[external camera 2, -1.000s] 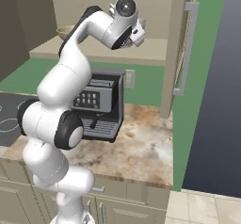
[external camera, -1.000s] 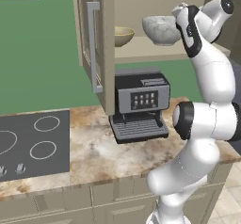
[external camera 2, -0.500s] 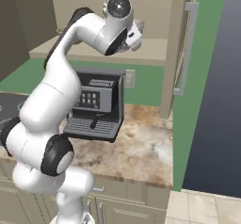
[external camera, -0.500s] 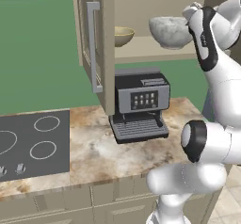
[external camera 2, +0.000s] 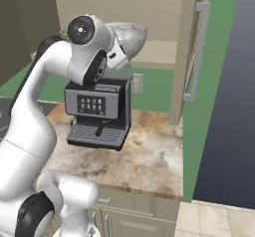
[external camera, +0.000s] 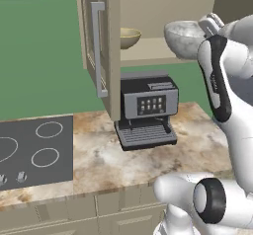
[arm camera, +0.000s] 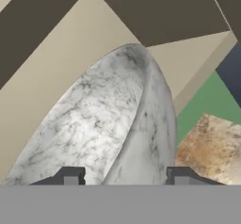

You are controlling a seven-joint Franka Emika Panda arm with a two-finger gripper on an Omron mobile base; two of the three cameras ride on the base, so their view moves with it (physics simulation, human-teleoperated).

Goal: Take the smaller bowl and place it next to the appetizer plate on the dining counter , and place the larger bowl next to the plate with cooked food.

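Observation:
The larger bowl (external camera: 184, 37), grey-white marbled, hangs tilted at the front of the open cabinet shelf (external camera: 148, 56). My gripper (arm camera: 126, 176) is shut on its rim: one fingertip is inside the bowl (arm camera: 84, 124) and the other is against its outer wall. In the right base view the bowl (external camera 2: 128, 36) sticks out past my hand (external camera 2: 117, 56). The smaller bowl (external camera: 129, 36), plain tan, stands upright on the same shelf to the left. The appetizer plate, the plate with cooked food and the dining counter are out of view.
A black coffee machine (external camera: 147, 109) stands on the marbled wall counter (external camera: 99, 155) just under the shelf. The open cabinet door (external camera: 101, 46) with its long handle juts out on the left. A black cooktop (external camera: 34, 152) lies further left.
The larger bowl has moved right and slightly down, out from the shelf, with my hand. My arm has swung right and nearer the cameras. The small tan bowl has stayed put.

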